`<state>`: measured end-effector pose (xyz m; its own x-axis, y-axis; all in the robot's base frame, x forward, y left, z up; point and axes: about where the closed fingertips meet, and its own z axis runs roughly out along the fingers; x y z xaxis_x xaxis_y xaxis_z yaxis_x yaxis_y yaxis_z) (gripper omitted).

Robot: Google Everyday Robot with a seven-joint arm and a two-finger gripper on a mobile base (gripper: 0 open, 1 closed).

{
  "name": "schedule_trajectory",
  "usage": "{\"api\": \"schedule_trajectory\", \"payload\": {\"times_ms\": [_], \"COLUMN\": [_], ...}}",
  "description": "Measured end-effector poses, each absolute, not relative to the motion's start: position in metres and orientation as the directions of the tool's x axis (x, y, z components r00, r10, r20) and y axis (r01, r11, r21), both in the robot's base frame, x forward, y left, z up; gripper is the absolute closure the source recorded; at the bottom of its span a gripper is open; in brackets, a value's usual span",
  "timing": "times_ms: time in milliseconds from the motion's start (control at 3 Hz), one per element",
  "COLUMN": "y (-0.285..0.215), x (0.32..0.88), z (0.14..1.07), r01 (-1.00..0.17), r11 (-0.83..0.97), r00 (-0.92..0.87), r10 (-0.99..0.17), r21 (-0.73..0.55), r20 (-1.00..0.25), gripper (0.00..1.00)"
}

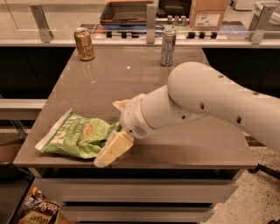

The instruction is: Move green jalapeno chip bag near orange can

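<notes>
The green jalapeno chip bag [76,138] lies flat at the front left corner of the grey table [144,83]. The orange can [84,43] stands upright at the table's far left edge, far from the bag. My gripper [116,127] is at the bag's right end, low over the table. Its jaws are open. One yellowish finger [109,152] lies in front of the bag's right end and the other [121,104] behind it, so they straddle that end. My white arm reaches in from the right.
A taller silver-grey can [167,47] stands at the far middle of the table. Behind it runs a counter with a rail, a tray [127,13] and a cardboard box [208,13]. Snack packs [37,210] lie on the floor at front left.
</notes>
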<state>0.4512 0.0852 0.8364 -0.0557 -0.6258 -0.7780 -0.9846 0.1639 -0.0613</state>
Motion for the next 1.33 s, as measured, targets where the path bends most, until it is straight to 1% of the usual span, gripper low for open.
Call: {"api": "schedule_trajectory", "payload": {"times_ms": [667,1000,1333], "y": [0.103,0.104,0.106], "x": [0.461,0.460,0.459], "z": [0.823,0.825,0.826], "r01": [-0.982,-0.982,-0.982], "r11": [0.172,0.171,0.168], "r00": [-0.044,-0.040,-0.036], "r10": [-0.602,-0.603,-0.604], "r21": [-0.076,-0.080,-0.083], "r20": [-0.798,-0.797,-0.796], "gripper": [0.00,0.17,0.40]}}
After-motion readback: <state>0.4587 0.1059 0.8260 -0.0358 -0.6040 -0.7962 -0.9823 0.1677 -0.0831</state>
